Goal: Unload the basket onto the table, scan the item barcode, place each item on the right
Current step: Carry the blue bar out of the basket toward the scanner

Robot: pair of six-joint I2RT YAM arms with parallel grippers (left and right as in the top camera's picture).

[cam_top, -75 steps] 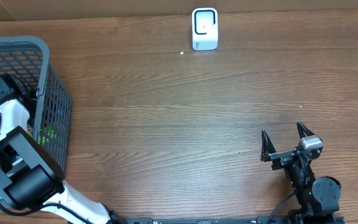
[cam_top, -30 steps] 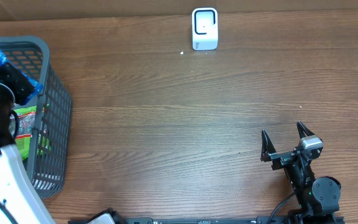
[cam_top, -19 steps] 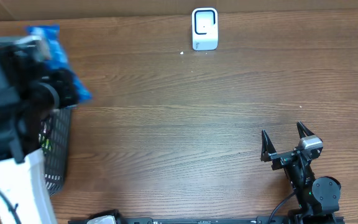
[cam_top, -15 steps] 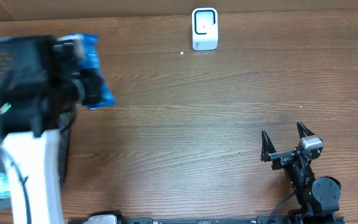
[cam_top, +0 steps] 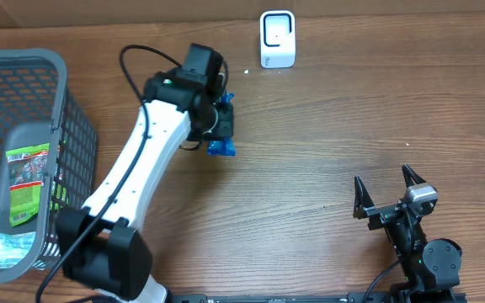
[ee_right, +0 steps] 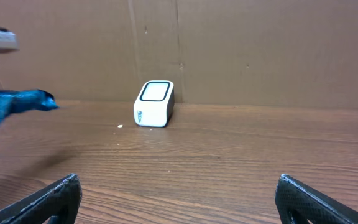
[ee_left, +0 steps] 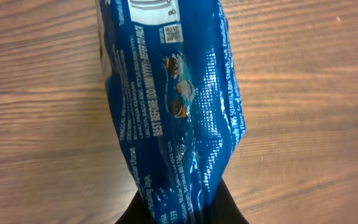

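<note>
My left gripper point(cam_top: 220, 124) is shut on one end of a blue snack packet point(cam_top: 221, 149), held over the table left of and below the white barcode scanner point(cam_top: 277, 39). In the left wrist view the crinkled packet point(ee_left: 173, 106) runs up from the gripper point(ee_left: 182, 210) with white print and a small code near its top. The right wrist view shows the scanner point(ee_right: 154, 104) upright by the cardboard wall, the packet point(ee_right: 14, 102) hanging at far left. My right gripper point(cam_top: 387, 192) rests open at the near right, nothing between its fingers point(ee_right: 178, 193).
A grey mesh basket point(cam_top: 78, 135) stands at the left edge with a green packet point(cam_top: 28, 181) and another pale item point(cam_top: 2, 248) inside. A cardboard wall point(ee_right: 241, 50) runs along the table's far side, behind the scanner.
The left arm lifted the blue packet out of the basket and swung it right across the table toward the scanner. The right arm has stayed still and open.
</note>
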